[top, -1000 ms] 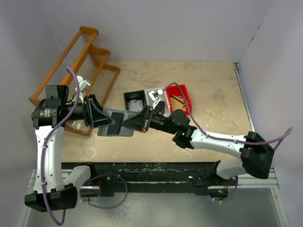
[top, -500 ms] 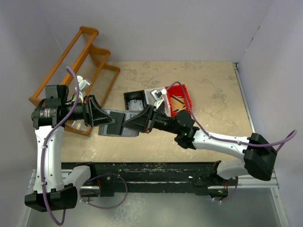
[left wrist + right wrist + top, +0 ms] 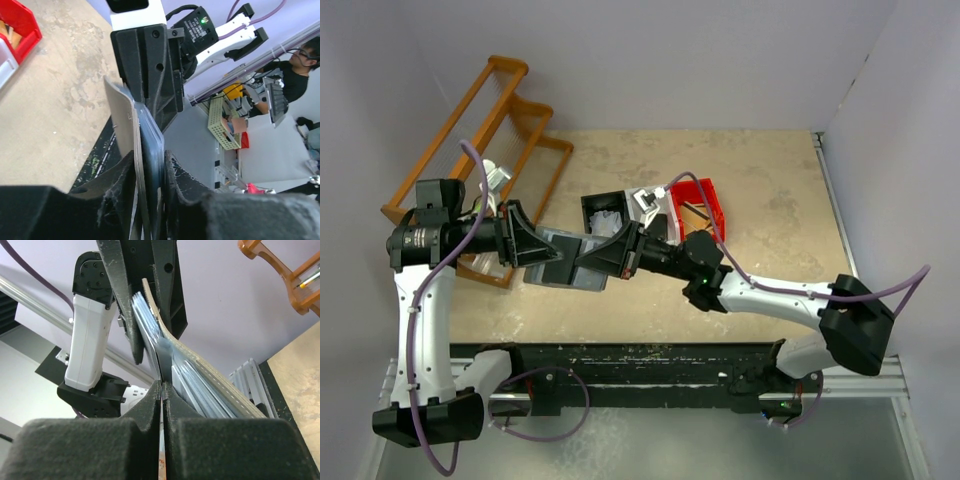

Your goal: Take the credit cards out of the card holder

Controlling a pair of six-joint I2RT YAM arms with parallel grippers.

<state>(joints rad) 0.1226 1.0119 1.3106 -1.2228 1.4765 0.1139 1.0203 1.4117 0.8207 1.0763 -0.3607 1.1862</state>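
Where left pincer (image 3: 150,167) grips, holder (image 3: 124,120) seemingly bows.

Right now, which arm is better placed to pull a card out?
Right. The left gripper clamps one end of the card holder, anchoring it; the right gripper is pinched on a thin layer at its open mouth, beside the credit cards.

No lettering, label, brand mark or number is showing legibly anywhere. The card holder (image 3: 558,270) is showing blank faces, and the clutter (image 3: 235,117) beyond the card holder is appearing too small and blurred to read.
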